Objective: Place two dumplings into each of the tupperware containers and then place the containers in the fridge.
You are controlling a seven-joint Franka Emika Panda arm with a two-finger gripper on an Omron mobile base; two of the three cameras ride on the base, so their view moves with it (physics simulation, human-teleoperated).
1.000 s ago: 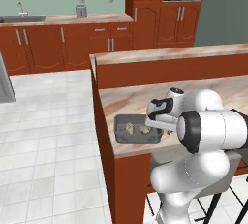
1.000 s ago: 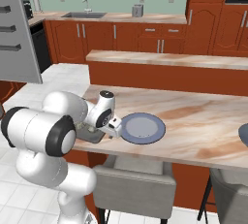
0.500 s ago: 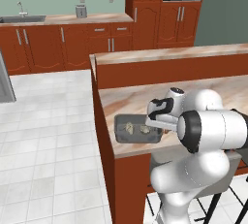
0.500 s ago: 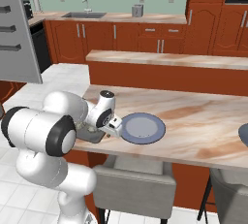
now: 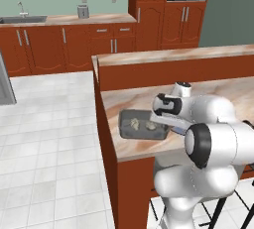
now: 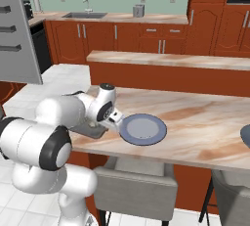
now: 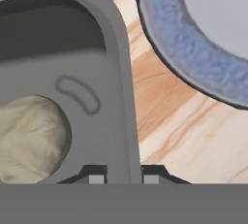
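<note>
My end effector [image 7: 124, 178] is clenched on the wall of the tupperware container [image 7: 118, 87], one fingertip [image 7: 97, 177] inside the tray and the other just outside its rim. This grey tray [image 5: 141, 125] is held just above the table [image 5: 223, 91], close to the table's left end and near its front edge. Two dumplings [image 5: 134, 122] sit inside it, side by side on the tray floor; from the hand view one dumpling [image 7: 30, 138] lies against the floor just inside the wall I am gripping, a little apart from my fingertips. A round blue-grey plate [image 6: 143, 128] rests flat on the table just beside the tray, on the side away from the table's left end; its rim [image 7: 193, 53] is near the tray's outer wall but apart from it, with bare marbled tabletop between. Beyond the tray, the table steps up to a raised ledge [image 6: 171, 59].
</note>
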